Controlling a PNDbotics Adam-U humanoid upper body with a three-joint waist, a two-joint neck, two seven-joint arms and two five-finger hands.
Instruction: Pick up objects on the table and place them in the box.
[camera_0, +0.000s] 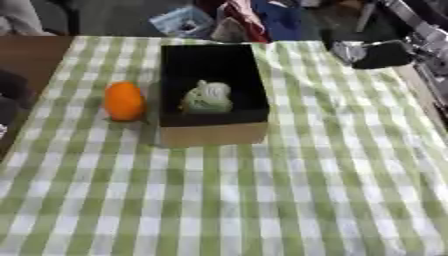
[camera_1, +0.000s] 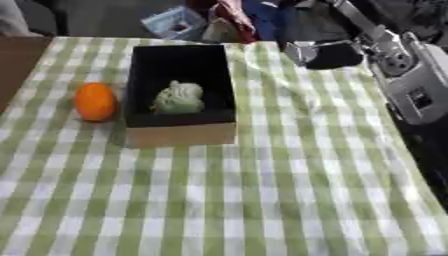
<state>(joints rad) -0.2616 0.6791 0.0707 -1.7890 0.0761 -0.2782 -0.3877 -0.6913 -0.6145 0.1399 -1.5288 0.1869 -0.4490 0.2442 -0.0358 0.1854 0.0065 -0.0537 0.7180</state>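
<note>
Green-checked cloth covers the table. Black-lined box holds a pale green object. Orange object stands just beside the box's left wall. Right hand is raised beyond; its fingers are open. Approach from above, clearing the wall.

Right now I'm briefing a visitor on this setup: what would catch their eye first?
Probably the bright orange round fruit on the green-and-white checked tablecloth, just left of the black-lined cardboard box. Inside that box lies a pale green lumpy object. The robot's right arm comes in from the upper right.
</note>
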